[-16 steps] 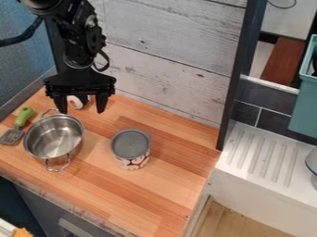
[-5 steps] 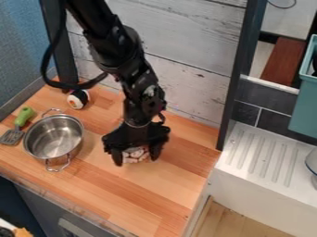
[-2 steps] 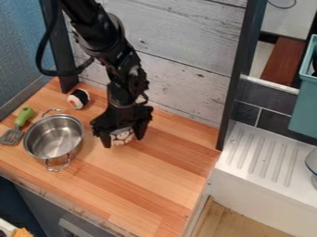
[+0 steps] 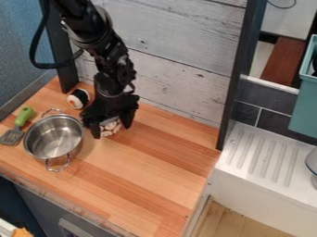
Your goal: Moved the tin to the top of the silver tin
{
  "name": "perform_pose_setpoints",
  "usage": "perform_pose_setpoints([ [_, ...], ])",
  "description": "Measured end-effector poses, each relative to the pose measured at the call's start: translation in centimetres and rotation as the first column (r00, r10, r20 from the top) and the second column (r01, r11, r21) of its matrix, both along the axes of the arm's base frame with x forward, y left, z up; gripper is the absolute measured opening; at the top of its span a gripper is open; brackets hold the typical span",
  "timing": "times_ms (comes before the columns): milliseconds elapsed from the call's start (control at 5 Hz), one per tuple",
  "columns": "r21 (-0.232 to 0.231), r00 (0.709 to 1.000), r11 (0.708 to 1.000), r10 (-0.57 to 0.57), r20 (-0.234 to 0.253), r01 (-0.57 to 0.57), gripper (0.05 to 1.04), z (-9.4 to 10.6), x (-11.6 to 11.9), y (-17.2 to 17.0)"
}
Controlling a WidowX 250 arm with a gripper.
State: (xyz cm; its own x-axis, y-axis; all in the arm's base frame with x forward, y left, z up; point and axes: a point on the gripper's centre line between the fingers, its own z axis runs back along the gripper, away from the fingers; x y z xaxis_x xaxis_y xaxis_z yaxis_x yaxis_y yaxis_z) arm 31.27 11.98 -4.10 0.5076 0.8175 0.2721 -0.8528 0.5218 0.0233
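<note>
Find the white-blotched tin, roughly upright in the gripper, just to the right of the shiny, two-handled pot, upright and open-topped on the counter.

The one camera looks steeply down from above the front of the wooden countertop, facing the whitewashed plank wall, far enough back to include the white drainboard at right

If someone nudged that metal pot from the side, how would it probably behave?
The pot would probably slide across the wooden counter rather than tip, since it sits upright and looks wide for its height. It should stay stiff, being metal, and may feel light for its size, as nothing is inside.
</note>
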Motion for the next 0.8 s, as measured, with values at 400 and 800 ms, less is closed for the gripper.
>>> perform_pose_setpoints([
  [400, 0.028, 0.996, 0.996, 0.083, 0.028, -0.083, 1.001, 0.4, 0.5, 3.2],
  [800, -0.005, 0.997, 0.998, 0.066, 0.036, -0.065, 1.000, 0.5, 0.0, 2.7],
])
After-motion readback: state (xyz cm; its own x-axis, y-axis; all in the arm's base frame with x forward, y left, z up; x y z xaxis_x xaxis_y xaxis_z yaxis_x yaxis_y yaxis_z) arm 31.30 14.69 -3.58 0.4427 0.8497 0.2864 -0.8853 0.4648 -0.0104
